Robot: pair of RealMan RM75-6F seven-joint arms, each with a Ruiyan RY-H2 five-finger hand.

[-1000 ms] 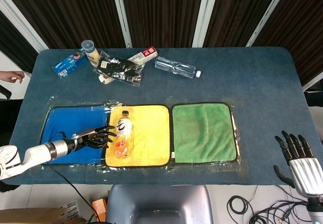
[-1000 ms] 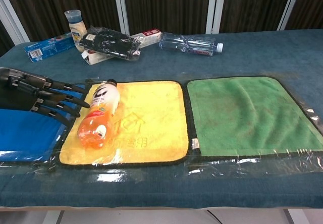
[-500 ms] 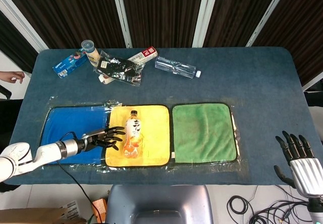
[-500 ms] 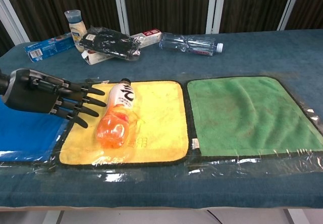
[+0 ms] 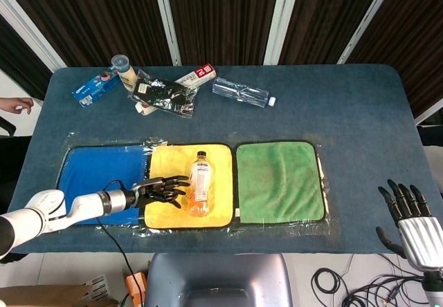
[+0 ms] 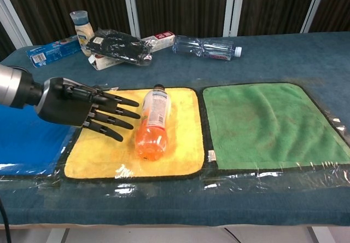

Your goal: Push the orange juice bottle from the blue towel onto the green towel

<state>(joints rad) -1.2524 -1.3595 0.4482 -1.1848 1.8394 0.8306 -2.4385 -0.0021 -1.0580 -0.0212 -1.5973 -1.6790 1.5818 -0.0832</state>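
The orange juice bottle (image 5: pixel 199 191) (image 6: pixel 153 122) lies on its side on the yellow towel (image 5: pixel 166 165) (image 6: pixel 183 144), cap pointing away from me. My left hand (image 5: pixel 160 189) (image 6: pixel 82 109) is open just left of it, fingers stretched toward the bottle, their tips close to or touching its side. The blue towel (image 5: pixel 97 172) (image 6: pixel 22 139) lies further left and the green towel (image 5: pixel 279 180) (image 6: pixel 268 122) to the right of the yellow one. My right hand (image 5: pixel 407 214) is open, over the table's right front corner.
At the back of the table lie a clear plastic bottle (image 5: pixel 241 92) (image 6: pixel 206 47), a black foil bag (image 5: pixel 165 94) (image 6: pixel 117 45), a toothpaste box (image 5: pixel 196 75), a small jar (image 5: pixel 122 70) (image 6: pixel 82 29) and a blue packet (image 5: pixel 92 87) (image 6: pixel 52 50). A person's hand (image 5: pixel 17 104) shows at the left edge.
My left hand has swept right from the blue towel onto the yellow one, and the bottle has rolled right ahead of it, from the yellow towel's left edge to right of its middle. The right hand stayed still.
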